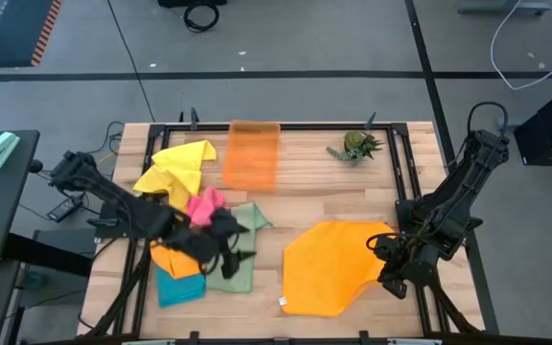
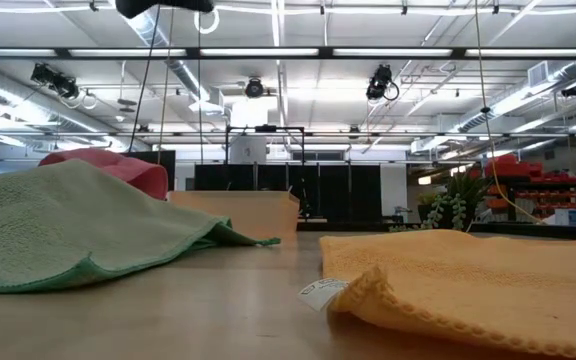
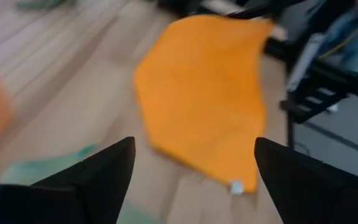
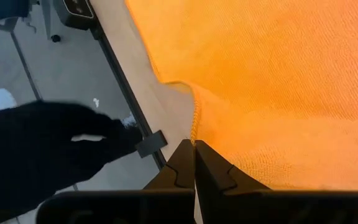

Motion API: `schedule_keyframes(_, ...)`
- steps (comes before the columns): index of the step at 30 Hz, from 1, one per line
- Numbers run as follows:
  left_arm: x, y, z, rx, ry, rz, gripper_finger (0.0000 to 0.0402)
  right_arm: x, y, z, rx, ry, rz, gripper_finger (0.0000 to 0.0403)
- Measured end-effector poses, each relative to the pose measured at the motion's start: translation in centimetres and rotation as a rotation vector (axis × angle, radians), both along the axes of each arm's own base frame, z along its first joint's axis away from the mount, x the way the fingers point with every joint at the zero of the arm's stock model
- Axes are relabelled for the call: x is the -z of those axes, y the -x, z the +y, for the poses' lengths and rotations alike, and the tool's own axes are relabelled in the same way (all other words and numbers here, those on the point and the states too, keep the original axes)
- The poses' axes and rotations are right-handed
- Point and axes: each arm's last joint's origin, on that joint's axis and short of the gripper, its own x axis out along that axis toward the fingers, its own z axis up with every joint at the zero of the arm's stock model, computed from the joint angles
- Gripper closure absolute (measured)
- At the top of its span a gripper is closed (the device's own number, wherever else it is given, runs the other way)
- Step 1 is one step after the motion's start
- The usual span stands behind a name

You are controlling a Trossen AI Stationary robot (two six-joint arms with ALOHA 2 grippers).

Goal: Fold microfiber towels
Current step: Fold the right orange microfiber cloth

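**Orange towel spread, right pinch on its edge, left arm free**

I read everything off the orange towel (image 1: 332,266), which lies on the table (image 1: 305,206) with its right edge lifted, partly folded at its corners.

Left of it sits the waiting heap: yellow towel (image 1: 177,165), pink towel (image 1: 206,204), sage green towel (image 1: 240,261) and teal towel (image 1: 178,286). The left gripper (image 1: 226,251) hovers over that heap beside the orange towel, fingers spread wide and holding nothing; its wrist view looks across at the orange cloth.

At the orange towel's right edge, the right gripper (image 4: 194,165) has its fingers closed together on the hem.

Step in hand, as I judge it: starting a fold on the orange towel. Next I need the left gripper on the opposite edge, then both carrying the cloth across evenly.
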Motion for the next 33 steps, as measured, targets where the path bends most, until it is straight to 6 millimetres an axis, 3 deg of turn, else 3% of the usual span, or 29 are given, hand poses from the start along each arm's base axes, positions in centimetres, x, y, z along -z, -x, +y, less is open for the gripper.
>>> schedule_keyframes(3,1.7,-1.0,-1.3,0.026,-0.045,-0.029,0.0076,0.0,0.0,0.0,0.0,0.004,-0.004,0.04)
schedule_keyframes(9,5.7,-3.0,-2.4,0.067,-0.133,0.073,0.009,0.0,-0.3,-0.2,0.052,0.003,-0.009,0.04)
schedule_keyframes(15,9.5,-5.1,-4.4,0.432,-0.26,0.126,0.0101,0.0,-0.6,-0.6,0.119,0.003,-0.001,0.04)
schedule_keyframes(20,12.7,-6.4,-5.5,0.615,-0.364,0.132,0.0113,0.1,-0.8,-0.9,0.181,-0.013,0.019,0.04)
schedule_keyframes(26,14.5,-7.8,-6.8,0.808,-0.453,-0.032,0.013,0.1,-0.9,-1.0,0.223,-0.031,0.033,0.04)
schedule_keyframes(33,17.3,-8.6,-7.2,0.915,-0.492,-0.044,0.0156,0.1,-0.9,-1.0,0.225,-0.027,0.037,0.04)
